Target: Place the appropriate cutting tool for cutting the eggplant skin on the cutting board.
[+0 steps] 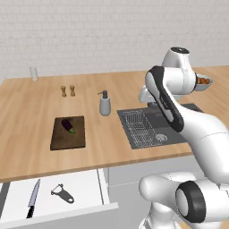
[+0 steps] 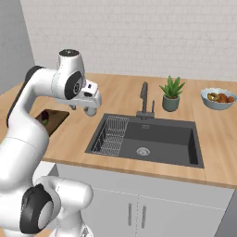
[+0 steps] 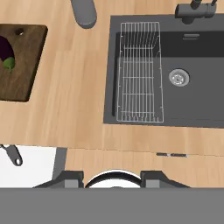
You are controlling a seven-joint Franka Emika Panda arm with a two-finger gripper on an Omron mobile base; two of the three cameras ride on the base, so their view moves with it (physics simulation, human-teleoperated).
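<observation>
The grey Y-shaped peeler [image 1: 62,193] lies in an open white drawer [image 1: 85,185] below the counter, beside a long black-handled knife [image 1: 33,199]. In the hand view just the peeler's handle end [image 3: 13,155] shows at the left edge. The small purple eggplant [image 1: 68,125] [image 3: 6,52] rests on the dark brown cutting board [image 1: 68,136] [image 3: 24,70] on the counter. My gripper [image 2: 90,110] [image 3: 112,179] hangs open and holds nothing, above the counter between the board and the sink, well right of the drawer.
A dark sink [image 2: 152,136] with a wire rack [image 3: 140,72] and faucet [image 2: 144,99] lies to the right. A grey soap dispenser [image 1: 105,103] stands by the board. Two shakers [image 1: 68,91], a glass [image 1: 33,74], a potted plant [image 2: 171,94] and a fruit bowl [image 2: 218,98] sit farther back.
</observation>
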